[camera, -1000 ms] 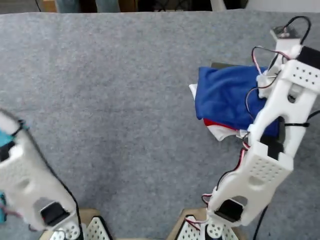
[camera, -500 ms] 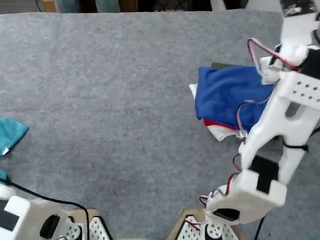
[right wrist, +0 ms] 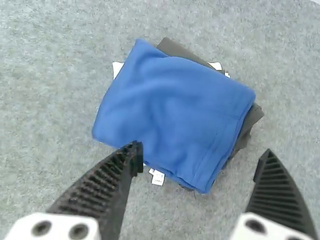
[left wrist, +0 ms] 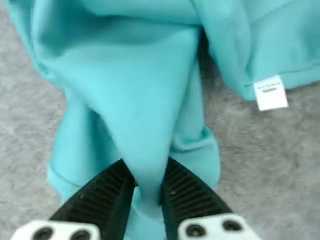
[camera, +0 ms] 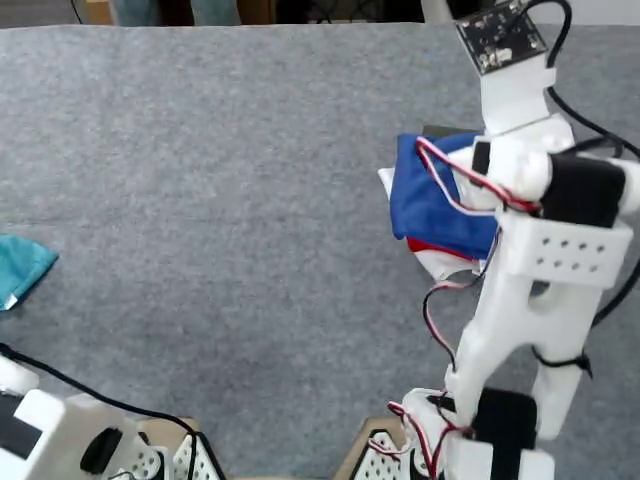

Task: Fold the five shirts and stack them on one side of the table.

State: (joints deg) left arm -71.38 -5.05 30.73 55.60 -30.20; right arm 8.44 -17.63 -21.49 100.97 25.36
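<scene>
Grey felt cover (camera: 220, 200) lay over whole table, evenly lit. Beyond far edge ran dark strip; wooden piece (camera: 97, 10) sat far left.

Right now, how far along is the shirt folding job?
Done: a folded blue shirt tops a stack on one side of the table, with red, white and dark layers showing under it; the right gripper hangs open above it. In hand: the left gripper is shut on the crumpled teal shirt, across the table from the stack. Left: folding the teal shirt and adding it to the stack.
</scene>
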